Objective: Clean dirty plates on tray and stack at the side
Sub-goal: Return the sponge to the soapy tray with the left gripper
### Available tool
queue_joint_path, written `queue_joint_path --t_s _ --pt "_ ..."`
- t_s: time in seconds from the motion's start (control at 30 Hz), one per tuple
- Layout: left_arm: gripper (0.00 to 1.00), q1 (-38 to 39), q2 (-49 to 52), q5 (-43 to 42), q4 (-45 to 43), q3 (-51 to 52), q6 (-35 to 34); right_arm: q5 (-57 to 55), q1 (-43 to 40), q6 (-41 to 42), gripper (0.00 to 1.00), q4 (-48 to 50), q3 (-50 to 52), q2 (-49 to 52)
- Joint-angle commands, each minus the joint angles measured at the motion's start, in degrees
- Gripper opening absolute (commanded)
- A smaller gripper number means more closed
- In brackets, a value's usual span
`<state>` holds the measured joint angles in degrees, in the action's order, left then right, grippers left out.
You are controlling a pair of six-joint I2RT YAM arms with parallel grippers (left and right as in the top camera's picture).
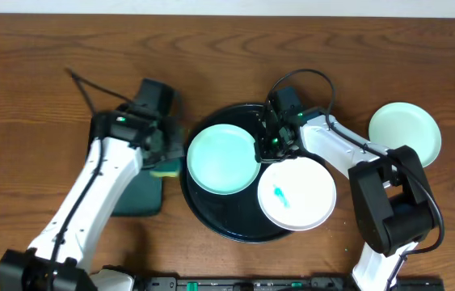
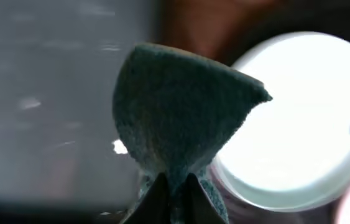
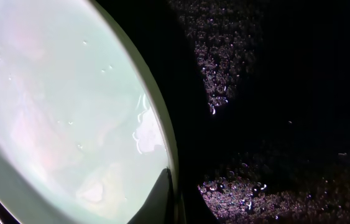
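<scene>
The black tray (image 1: 211, 220) holds a mint-green plate (image 1: 222, 158) on its left and a white plate (image 1: 297, 194) with a teal smear on its right. A second mint-green plate (image 1: 405, 133) lies on the bare wood at the right. My right gripper (image 1: 271, 144) is shut on the right rim of the mint plate on the tray; in the right wrist view the gripper (image 3: 173, 202) pinches that rim (image 3: 69, 112). My left gripper (image 1: 165, 153) is shut on a sponge (image 2: 181, 112) just left of that plate (image 2: 293, 118); its fingertips (image 2: 173, 200) pinch the sponge's base.
A rectangular dark green tray (image 1: 140, 196) lies under the left arm, left of the black tray. The black tray's wet surface (image 3: 274, 124) fills the right half of the right wrist view. The left arm's own black cable (image 1: 90, 87) loops above the table at the back left.
</scene>
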<state>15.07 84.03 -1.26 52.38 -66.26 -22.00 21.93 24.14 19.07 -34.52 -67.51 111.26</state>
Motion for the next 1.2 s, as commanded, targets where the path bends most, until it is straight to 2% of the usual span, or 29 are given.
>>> queue_joint_path --t_s 0.0,0.23,0.5,0.7,0.73,0.87,1.0,1.17 --pt "0.07 -5.5 1.0 6.9 0.9 0.0 -1.0 -0.7 0.3 -0.3 0.01 0.7 0.2 0.1" --pt "0.07 -13.7 7.3 6.4 -2.9 2.8 2.0 -0.7 0.3 -0.3 0.01 0.6 0.2 0.1" --pt "0.07 -14.4 19.1 5.7 -7.8 3.0 3.3 -0.7 0.3 -0.3 0.01 0.6 0.2 0.1" --pt "0.07 -14.4 21.7 4.7 -9.5 2.9 3.3 -0.7 0.3 -0.3 0.01 0.5 0.2 0.1" --pt "0.13 -14.4 21.6 4.7 -9.4 2.9 3.3 -0.7 0.3 -0.3 0.01 0.5 0.2 0.1" --pt "0.62 -14.4 21.0 4.0 -8.7 2.9 3.3 -0.7 0.3 -0.3 0.01 0.5 0.2 0.1" --pt "0.67 -14.4 17.4 1.6 -8.1 2.9 3.3 -0.7 0.3 -0.3 0.01 0.5 0.2 0.1" --pt "0.7 -14.3 5.2 1.5 -5.7 2.9 3.3 -0.7 0.3 -0.3 0.01 0.7 0.2 0.1"
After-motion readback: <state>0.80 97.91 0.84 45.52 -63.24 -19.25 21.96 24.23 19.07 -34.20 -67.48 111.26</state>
